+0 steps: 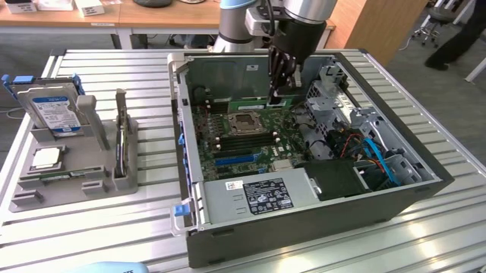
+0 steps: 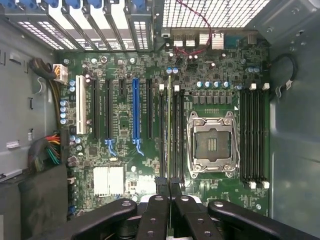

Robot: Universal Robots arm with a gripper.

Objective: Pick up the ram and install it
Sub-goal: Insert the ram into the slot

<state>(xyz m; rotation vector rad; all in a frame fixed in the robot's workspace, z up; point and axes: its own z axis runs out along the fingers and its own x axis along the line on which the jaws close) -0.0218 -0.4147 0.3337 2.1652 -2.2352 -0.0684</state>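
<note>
The gripper [image 2: 168,186] is pinched almost shut on the ram [image 2: 169,131] - seen edge-on, a thin green line. The stick stands over the memory slots [image 2: 178,135] beside the empty CPU socket [image 2: 211,144], near the motherboard's [image 2: 120,125] middle - whether it is seated is hard to tell, as the fingertips hide its near end.

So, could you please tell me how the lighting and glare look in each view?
Exterior view: even room light, mild sheen on the slatted table, the computer case interior shaded beneath the tool gripping the ram. Wrist view: motherboard evenly lit, CPU socket frame glinting.
</note>
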